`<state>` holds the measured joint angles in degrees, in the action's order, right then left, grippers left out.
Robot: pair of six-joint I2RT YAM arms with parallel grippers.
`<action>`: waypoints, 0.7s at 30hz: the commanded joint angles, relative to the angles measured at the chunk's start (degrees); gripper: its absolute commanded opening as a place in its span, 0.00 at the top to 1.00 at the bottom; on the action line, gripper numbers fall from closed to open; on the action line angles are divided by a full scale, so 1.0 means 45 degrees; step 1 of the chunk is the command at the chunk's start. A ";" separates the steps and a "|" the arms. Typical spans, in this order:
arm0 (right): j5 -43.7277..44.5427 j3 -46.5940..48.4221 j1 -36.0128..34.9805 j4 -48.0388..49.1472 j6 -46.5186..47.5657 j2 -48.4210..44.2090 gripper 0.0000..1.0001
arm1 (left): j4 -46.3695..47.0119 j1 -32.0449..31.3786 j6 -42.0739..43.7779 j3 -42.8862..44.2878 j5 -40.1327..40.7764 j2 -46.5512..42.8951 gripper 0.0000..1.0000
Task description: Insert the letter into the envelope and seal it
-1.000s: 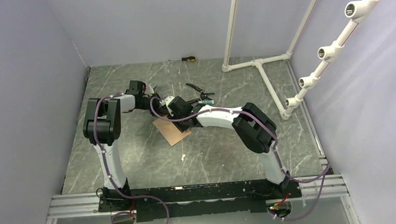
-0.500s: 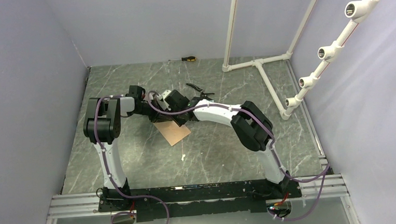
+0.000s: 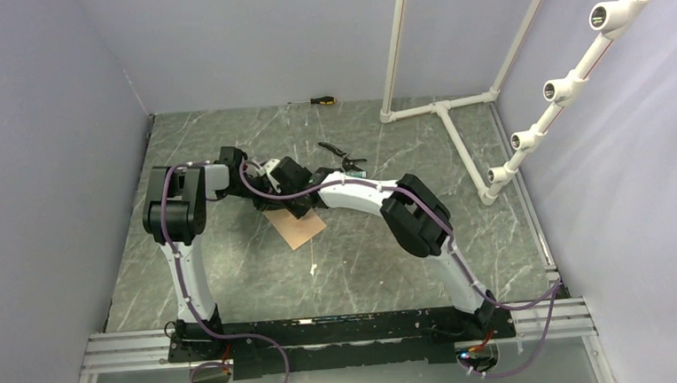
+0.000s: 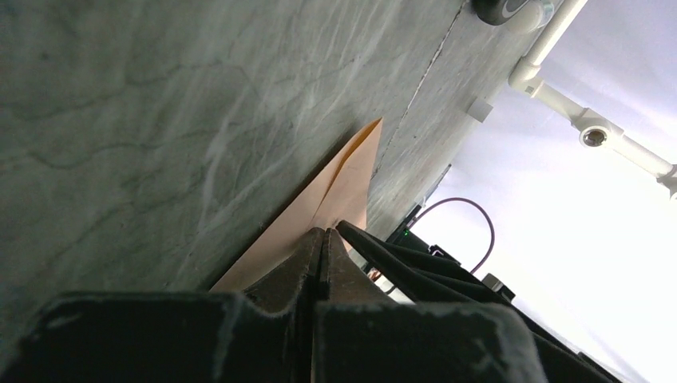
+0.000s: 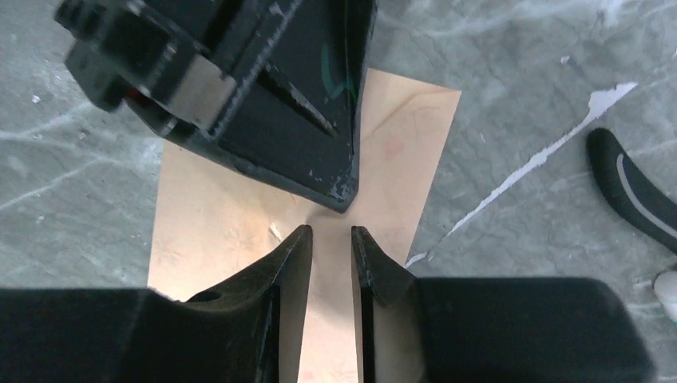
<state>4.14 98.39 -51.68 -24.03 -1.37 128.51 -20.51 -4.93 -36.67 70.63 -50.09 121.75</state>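
Note:
One flat kraft-brown paper rectangle, the envelope [image 3: 300, 231] [image 5: 215, 215], lies on the marble table, faint seam lines on its top face. No flap stands up. The letter is hidden. My left gripper [image 4: 323, 233] is shut, and its joined tips [image 5: 339, 198] rest on the envelope's far part [image 4: 351, 167]; I cannot tell whether paper is pinched between them. My right gripper [image 5: 330, 231] [image 3: 299, 207] hovers just above the envelope, facing the left tips, open by a narrow gap with only paper showing through it.
Black-handled pliers [image 3: 342, 157] [image 5: 631, 191] lie just behind the grippers. A screwdriver [image 3: 320, 100] sits at the back wall. A white pipe frame [image 3: 441, 110] stands at the back right. A small white scrap [image 3: 311, 269] lies in front of the envelope.
My right gripper has moved left and back over the envelope toward the left tips, and its gap has narrowed a little. The left jaws have closed fully. The envelope has stayed in place.

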 commanded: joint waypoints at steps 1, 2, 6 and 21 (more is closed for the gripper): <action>-0.0346 0.0837 -0.0108 -0.0393 0.0601 0.0395 0.72 | -0.1273 0.0085 0.0648 -0.0320 0.2517 0.0813 0.98; -0.0368 0.0827 -0.0167 -0.0467 0.0683 0.0474 0.72 | -0.1305 0.0080 0.0648 -0.0319 0.2558 0.0817 0.97; -0.0283 0.0291 -0.0395 -0.0311 0.0916 0.0511 0.73 | -0.1411 0.0146 0.0591 -0.0282 0.2634 0.0903 0.97; -0.0001 -0.3399 -0.0908 0.0931 0.1284 -0.0949 0.74 | -0.1262 0.0431 0.0384 -0.0354 0.2275 0.1302 0.98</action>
<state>7.03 89.34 -54.54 -14.70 4.56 124.88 -21.91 -3.97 -37.19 71.11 -52.05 123.11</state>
